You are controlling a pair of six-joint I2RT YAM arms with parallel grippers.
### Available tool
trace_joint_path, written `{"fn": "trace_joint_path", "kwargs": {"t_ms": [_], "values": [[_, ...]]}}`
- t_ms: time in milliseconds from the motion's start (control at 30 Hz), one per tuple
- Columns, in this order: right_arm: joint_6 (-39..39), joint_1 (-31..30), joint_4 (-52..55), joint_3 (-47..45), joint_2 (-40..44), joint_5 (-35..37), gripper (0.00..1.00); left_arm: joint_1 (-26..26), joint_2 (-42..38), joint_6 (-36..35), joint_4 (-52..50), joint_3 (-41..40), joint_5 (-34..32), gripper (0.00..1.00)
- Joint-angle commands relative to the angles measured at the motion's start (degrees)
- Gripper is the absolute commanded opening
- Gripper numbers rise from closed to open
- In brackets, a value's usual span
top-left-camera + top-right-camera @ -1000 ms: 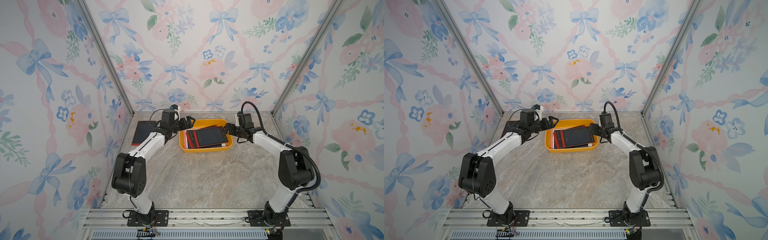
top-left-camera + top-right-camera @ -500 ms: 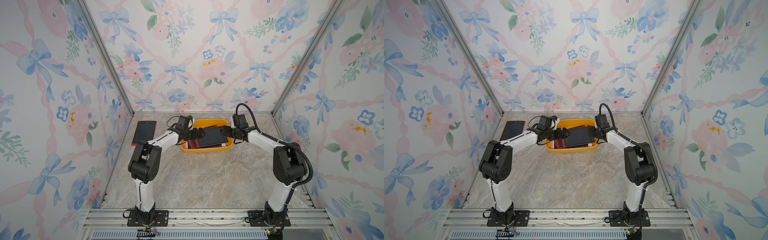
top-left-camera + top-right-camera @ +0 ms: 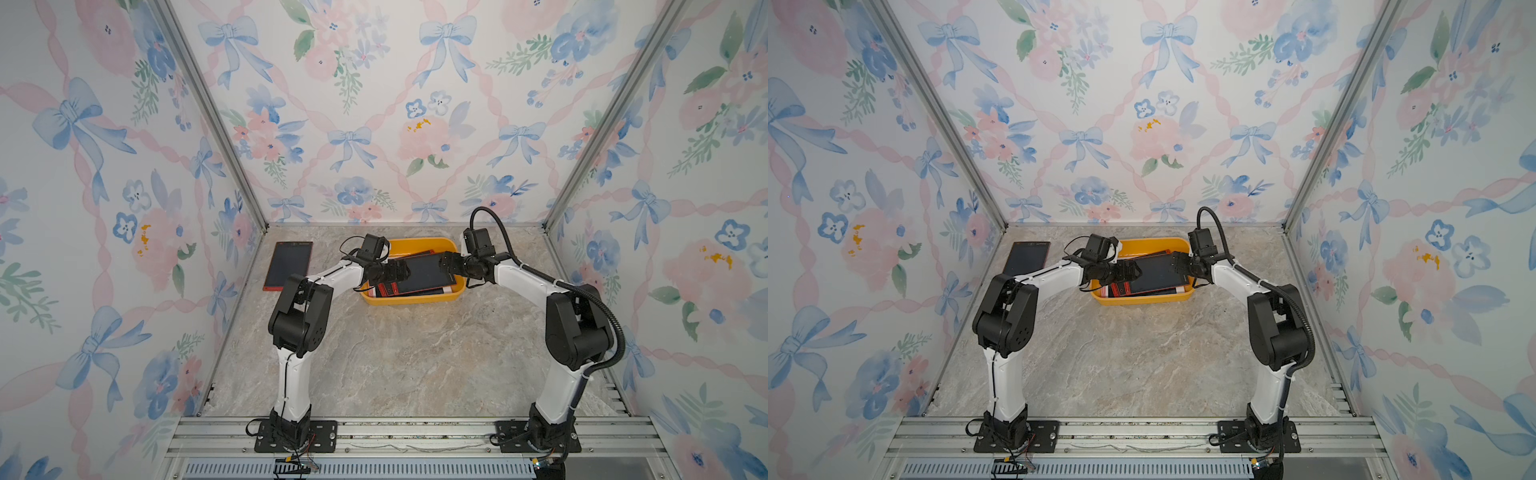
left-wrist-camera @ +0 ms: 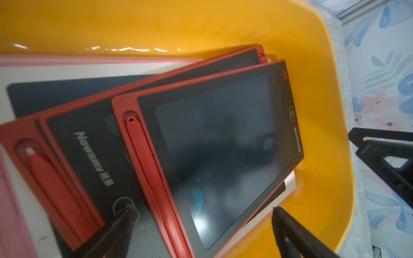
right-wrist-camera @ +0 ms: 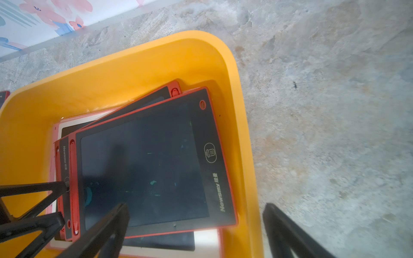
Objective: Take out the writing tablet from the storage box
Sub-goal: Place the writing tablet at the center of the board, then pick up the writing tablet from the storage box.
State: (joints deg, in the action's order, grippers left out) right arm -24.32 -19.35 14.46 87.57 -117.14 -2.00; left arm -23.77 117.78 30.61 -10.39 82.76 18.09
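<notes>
Storage box (image 3: 415, 300) sits back-centre on desk (image 3: 407, 357). Top writing tablet (image 3: 424, 272) lies askew on lower tablets (image 4: 85, 156) inside it. Loose tablet (image 3: 289, 266) lies flat on desk, left of box. Left gripper (image 3: 395, 274) is over box's left end, right gripper (image 3: 446, 266) over right end.

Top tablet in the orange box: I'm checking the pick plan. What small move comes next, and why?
Probably ease the left end effector forward until its open jaws straddle the top tablet's stylus end. It and the right end effector stand open at opposite ends, gripping nothing; the tablet tops the storage box's stack.
</notes>
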Motion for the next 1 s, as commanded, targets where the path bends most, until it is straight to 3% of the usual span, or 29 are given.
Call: {"fn": "trace_joint_path", "kwargs": {"t_ms": [0, 633, 967], "values": [[-0.73, -0.68, 1.32, 1.76, -2.68, -0.97, 0.97, -0.51, 2.67, 0.19, -1.39, 1.78, 1.65, 0.98], [-1.74, -0.82, -0.17, 2.01, -3.44, -3.20, 0.97, -1.08, 5.45, 3.77, -0.37, 7.78, 13.27, 0.94], [-2.64, -0.84, -0.65, 2.16, -4.23, -4.07, 0.97, -1.08, 2.62, 8.87, 8.79, 3.60, 19.43, 0.92]]}}
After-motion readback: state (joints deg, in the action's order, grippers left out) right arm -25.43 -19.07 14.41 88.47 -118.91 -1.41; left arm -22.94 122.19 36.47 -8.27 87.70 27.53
